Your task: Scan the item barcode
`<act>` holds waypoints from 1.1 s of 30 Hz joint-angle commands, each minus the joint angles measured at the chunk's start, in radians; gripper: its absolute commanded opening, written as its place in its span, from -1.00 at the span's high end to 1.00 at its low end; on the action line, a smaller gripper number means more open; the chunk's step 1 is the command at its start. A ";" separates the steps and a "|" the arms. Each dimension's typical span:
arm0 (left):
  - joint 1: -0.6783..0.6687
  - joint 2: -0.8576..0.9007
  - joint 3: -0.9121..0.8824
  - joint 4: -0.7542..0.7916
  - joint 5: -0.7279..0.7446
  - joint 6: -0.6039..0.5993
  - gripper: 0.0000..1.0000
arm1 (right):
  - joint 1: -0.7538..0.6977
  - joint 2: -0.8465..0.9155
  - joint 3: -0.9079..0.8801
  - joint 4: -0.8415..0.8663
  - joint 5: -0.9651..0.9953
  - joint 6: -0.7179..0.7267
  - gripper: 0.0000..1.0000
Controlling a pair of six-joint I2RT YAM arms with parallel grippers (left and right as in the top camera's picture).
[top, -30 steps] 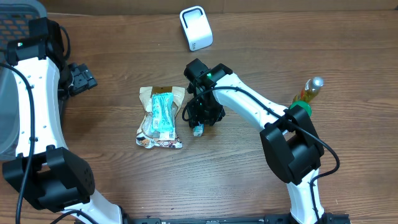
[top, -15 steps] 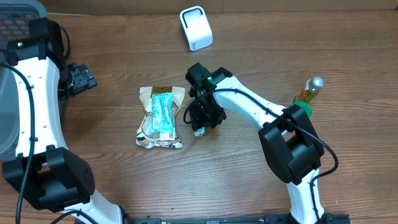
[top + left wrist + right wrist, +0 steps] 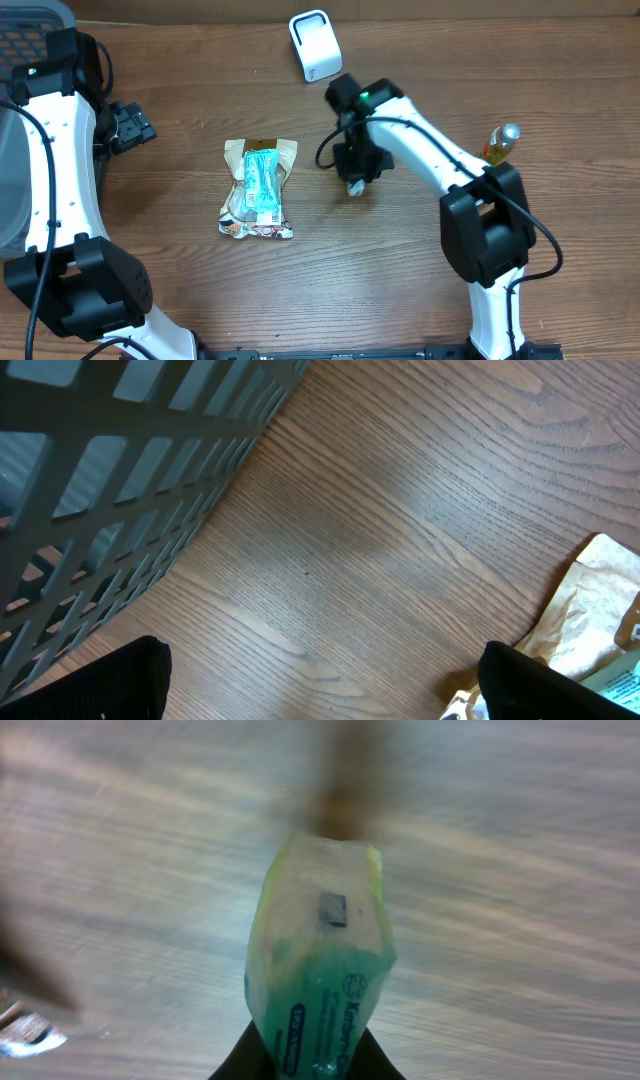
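Altogether one scanner (image 3: 315, 45), one bottle (image 3: 497, 146), one gripped sachet (image 3: 322, 980).

A grey slatted basket (image 3: 30, 25) sits at the wooden table's (image 3: 200, 290) left end, a silver-capped bottle (image 3: 499, 142) far right.

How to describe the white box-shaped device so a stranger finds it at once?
Look at the far edge of the brown wooden table, near its middle. The white rounded box-shaped device lies there alone; unlike the flat brown snack bag, it is a solid block with a dark outline.
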 commanded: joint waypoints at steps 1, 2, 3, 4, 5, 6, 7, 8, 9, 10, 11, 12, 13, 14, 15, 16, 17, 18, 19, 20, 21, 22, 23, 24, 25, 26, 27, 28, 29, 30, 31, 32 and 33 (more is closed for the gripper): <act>-0.002 0.010 0.017 0.001 -0.013 0.019 -0.99 | -0.022 -0.034 0.019 -0.009 0.043 -0.003 0.72; -0.002 0.010 0.017 0.001 -0.013 0.019 -0.99 | -0.024 -0.034 0.019 -0.010 0.043 -0.003 0.71; -0.002 0.010 0.017 0.001 -0.013 0.019 -0.99 | -0.023 -0.034 0.018 -0.009 0.043 -0.003 0.69; -0.002 0.010 0.017 0.001 -0.013 0.019 -0.99 | -0.023 -0.034 0.018 -0.008 0.043 -0.003 0.68; -0.002 0.010 0.017 0.001 -0.013 0.019 -0.99 | -0.023 -0.034 0.018 -0.008 0.043 -0.003 0.68; -0.002 0.010 0.017 0.001 -0.013 0.019 -0.99 | -0.022 -0.034 0.018 -0.006 0.044 -0.003 0.68; -0.002 0.010 0.017 0.001 -0.013 0.018 -0.99 | -0.019 -0.034 0.017 -0.002 0.044 -0.003 0.68; -0.002 0.010 0.017 0.001 -0.013 0.019 -0.99 | -0.019 -0.034 0.014 0.002 0.044 -0.003 0.67; -0.002 0.010 0.017 0.001 -0.013 0.018 -0.99 | -0.018 -0.034 0.011 0.004 0.048 -0.002 0.67; -0.002 0.010 0.017 0.001 -0.013 0.018 -0.99 | -0.018 -0.034 0.011 0.003 0.052 -0.002 0.67; -0.002 0.010 0.017 0.001 -0.013 0.019 -0.99 | -0.018 -0.033 0.008 0.004 0.060 -0.002 0.67; -0.002 0.010 0.017 0.001 -0.013 0.019 -0.99 | -0.019 -0.033 0.004 0.005 0.068 -0.002 0.67; -0.002 0.010 0.017 0.001 -0.013 0.019 -0.99 | -0.019 -0.033 0.001 0.006 0.075 -0.002 0.67; -0.002 0.010 0.017 0.001 -0.013 0.018 -0.99 | -0.019 -0.033 -0.004 0.008 0.083 -0.002 0.66; -0.002 0.010 0.017 0.001 -0.013 0.018 -0.99 | -0.019 -0.032 -0.010 0.011 0.089 -0.002 0.65; -0.002 0.010 0.017 0.001 -0.013 0.018 -0.99 | -0.019 -0.032 -0.017 0.015 0.092 -0.002 0.61; -0.002 0.010 0.017 0.001 -0.013 0.018 -0.99 | -0.019 -0.032 -0.022 0.019 0.092 -0.002 0.59; -0.002 0.010 0.017 0.001 -0.013 0.019 -0.99 | -0.019 -0.033 -0.026 0.022 0.091 -0.002 0.56; -0.002 0.010 0.017 0.001 -0.013 0.018 -0.99 | -0.019 -0.032 -0.034 0.027 0.091 -0.002 0.50; -0.002 0.010 0.017 0.001 -0.013 0.019 -0.99 | -0.019 -0.032 -0.037 0.029 0.091 -0.002 0.44; -0.002 0.010 0.017 0.001 -0.013 0.018 -0.99 | -0.019 -0.032 -0.041 0.032 0.091 -0.002 0.38; -0.002 0.010 0.017 0.001 -0.013 0.019 -0.99 | -0.019 -0.032 -0.046 0.035 0.091 -0.002 0.36; -0.002 0.010 0.017 0.001 -0.013 0.019 -0.99 | -0.019 -0.032 -0.049 0.039 0.091 -0.002 0.31; -0.002 0.010 0.017 0.001 -0.013 0.019 -0.99 | -0.019 -0.032 -0.053 0.044 0.091 -0.002 0.25; -0.002 0.010 0.017 0.001 -0.013 0.019 -0.99 | -0.019 -0.032 -0.053 0.046 0.091 -0.002 0.18; -0.002 0.010 0.017 0.001 -0.013 0.019 -0.99 | -0.019 -0.032 -0.053 0.047 0.091 -0.002 0.13; -0.002 0.010 0.017 0.001 -0.013 0.018 -0.99 | -0.019 -0.032 -0.053 0.053 0.091 -0.002 0.04; -0.002 0.010 0.017 0.001 -0.013 0.018 -0.99 | -0.019 -0.032 -0.053 0.057 0.092 -0.002 0.03; -0.002 0.010 0.017 0.001 -0.013 0.019 -0.98 | -0.019 -0.032 -0.053 0.060 0.092 -0.002 0.01; -0.002 0.010 0.017 0.001 -0.013 0.019 -0.99 | -0.019 -0.032 -0.053 0.064 0.091 -0.002 -0.04; -0.002 0.010 0.017 0.001 -0.013 0.018 -0.99 | -0.020 -0.032 -0.053 0.071 0.092 -0.002 -0.11; -0.002 0.010 0.017 0.001 -0.013 0.019 -0.99 | -0.021 -0.032 -0.053 0.076 0.092 -0.002 -0.16; -0.002 0.010 0.017 0.001 -0.013 0.019 -0.99 | -0.021 -0.032 -0.053 0.082 0.092 -0.002 -0.21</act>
